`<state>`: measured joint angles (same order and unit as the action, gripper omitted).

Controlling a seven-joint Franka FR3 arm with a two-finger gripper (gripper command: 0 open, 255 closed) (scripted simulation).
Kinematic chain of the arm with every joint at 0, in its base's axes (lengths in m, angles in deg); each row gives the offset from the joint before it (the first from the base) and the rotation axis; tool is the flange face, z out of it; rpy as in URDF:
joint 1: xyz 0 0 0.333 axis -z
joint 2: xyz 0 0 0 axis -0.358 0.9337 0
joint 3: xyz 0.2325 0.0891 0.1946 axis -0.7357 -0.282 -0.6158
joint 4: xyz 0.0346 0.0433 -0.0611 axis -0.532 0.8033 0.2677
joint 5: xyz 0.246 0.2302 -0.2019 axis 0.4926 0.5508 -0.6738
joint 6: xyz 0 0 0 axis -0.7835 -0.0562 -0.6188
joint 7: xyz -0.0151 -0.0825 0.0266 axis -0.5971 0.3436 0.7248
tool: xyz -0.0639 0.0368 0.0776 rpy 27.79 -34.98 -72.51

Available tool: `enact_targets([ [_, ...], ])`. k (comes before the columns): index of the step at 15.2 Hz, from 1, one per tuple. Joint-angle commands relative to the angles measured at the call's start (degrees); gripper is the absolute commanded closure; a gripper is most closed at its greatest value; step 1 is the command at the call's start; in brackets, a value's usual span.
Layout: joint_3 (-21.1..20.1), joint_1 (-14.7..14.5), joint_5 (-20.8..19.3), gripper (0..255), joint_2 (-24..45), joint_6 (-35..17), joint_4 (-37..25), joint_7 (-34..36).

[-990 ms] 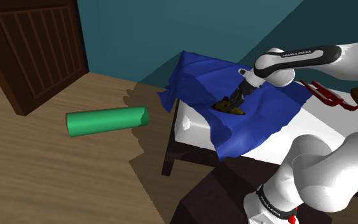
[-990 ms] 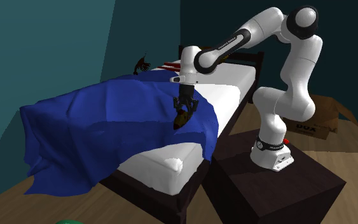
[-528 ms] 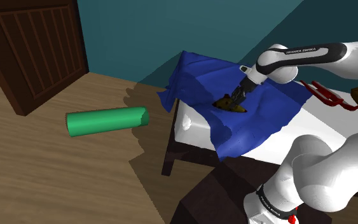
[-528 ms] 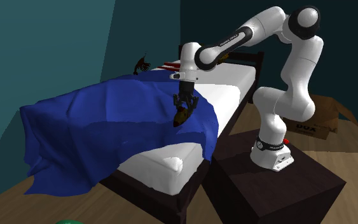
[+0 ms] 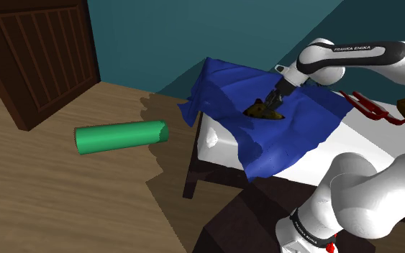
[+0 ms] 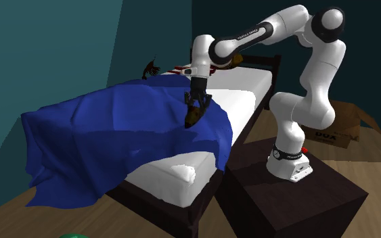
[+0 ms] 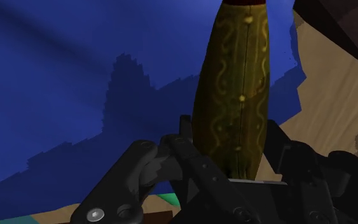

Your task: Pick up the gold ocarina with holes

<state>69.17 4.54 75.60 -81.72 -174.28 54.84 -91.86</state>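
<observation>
Looking along the gripper (image 7: 234,167), I see its black fingers closed narrow on the gold ocarina (image 7: 231,95). It is a smooth, long, tapering body of dull gold, with paler scrollwork and a row of small dot-like holes down its middle. It hangs nose-down from the gripper over the bed (image 5: 214,144), above the rumpled blue blanket (image 5: 280,147) that drapes the white mattress and spills over the bed's edge in soft folds. The hand's blocky shadow lies on that cloth. On the plank floor beside the bed lies a plain green cylinder (image 5: 120,136), well apart from it.
</observation>
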Motion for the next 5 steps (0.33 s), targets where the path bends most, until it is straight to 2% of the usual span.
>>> enact_targets([
  [1, -0.74, 0.3, -0.17, 255, -0.59, 1.58, -1.06, 0.6],
  [5, -1.5, 0.54, -0.28, 255, -1.15, 3.24, -2.23, 1.21],
])
